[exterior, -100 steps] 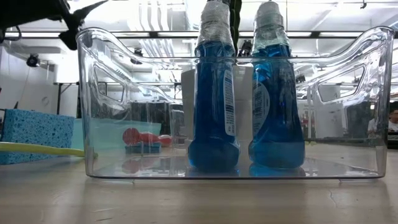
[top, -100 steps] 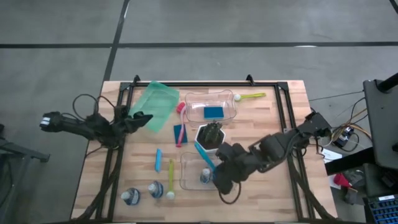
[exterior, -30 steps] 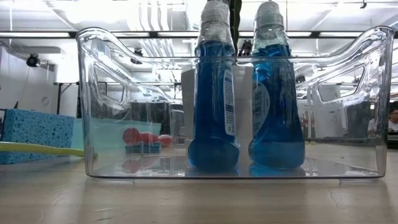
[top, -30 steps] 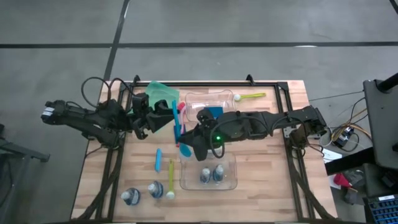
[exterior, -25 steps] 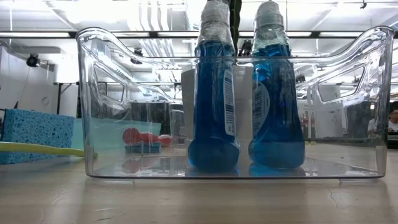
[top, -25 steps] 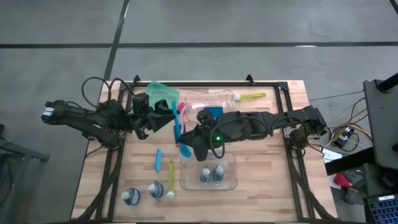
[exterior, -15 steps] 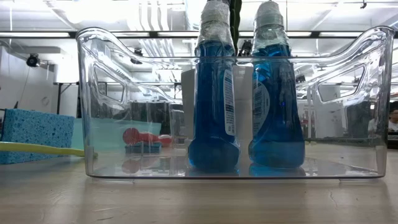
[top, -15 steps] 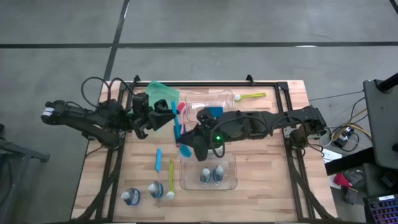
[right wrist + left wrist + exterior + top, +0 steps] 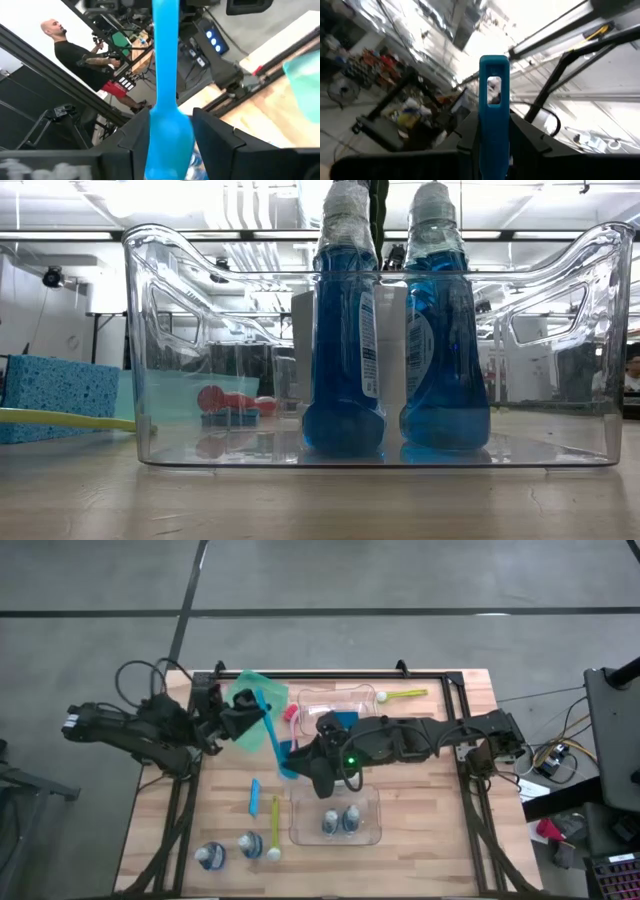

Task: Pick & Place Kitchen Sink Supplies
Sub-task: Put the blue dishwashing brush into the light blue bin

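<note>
Over green tray [image 9: 243, 703]: left pincer [image 9: 256, 716] clamps blue brush end, right pincer [image 9: 296, 757] open at other end.

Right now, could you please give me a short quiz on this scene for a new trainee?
1. How many bottles stand in the near clear bin?
2. True or false: every bottle on the table is inside a bin.
3. Which gripper holds the blue brush? A left only; B right only; C both.
Key: 1 two; 2 false, two more stand outside the bins; 3 A, only the left gripper grips it.
</note>
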Motion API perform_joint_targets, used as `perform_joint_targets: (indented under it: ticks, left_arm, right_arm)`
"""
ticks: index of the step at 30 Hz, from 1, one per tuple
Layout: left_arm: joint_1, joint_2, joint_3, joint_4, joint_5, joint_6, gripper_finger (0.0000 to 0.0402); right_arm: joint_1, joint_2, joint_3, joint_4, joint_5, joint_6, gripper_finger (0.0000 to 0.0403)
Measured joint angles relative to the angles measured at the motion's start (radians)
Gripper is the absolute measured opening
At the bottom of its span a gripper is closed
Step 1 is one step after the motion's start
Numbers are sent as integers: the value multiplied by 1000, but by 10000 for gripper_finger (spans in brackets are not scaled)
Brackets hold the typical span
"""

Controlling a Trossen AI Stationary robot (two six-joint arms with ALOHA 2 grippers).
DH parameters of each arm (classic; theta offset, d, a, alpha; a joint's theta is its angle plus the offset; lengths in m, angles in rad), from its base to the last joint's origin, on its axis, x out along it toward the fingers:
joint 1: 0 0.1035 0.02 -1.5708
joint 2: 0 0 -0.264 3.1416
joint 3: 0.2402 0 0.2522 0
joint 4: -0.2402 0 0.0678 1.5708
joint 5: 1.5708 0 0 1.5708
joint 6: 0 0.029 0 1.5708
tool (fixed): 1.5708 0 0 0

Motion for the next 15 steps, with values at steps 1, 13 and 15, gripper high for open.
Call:
perform_joint_targets:
  ticks: [1,13,15]
  left_arm:
    - [2,-17,0,-14,-8,1,79]
    - [4,-244,0,-385,-287,81,80]
    - [4,-278,0,-468,-367,91,80]
  right_arm:
    - [0,0,5,1,1,-16,149]
    - [-1,-8,97,0,-3,-225,165]
    - [0,-8,110,-1,-4,-244,162]
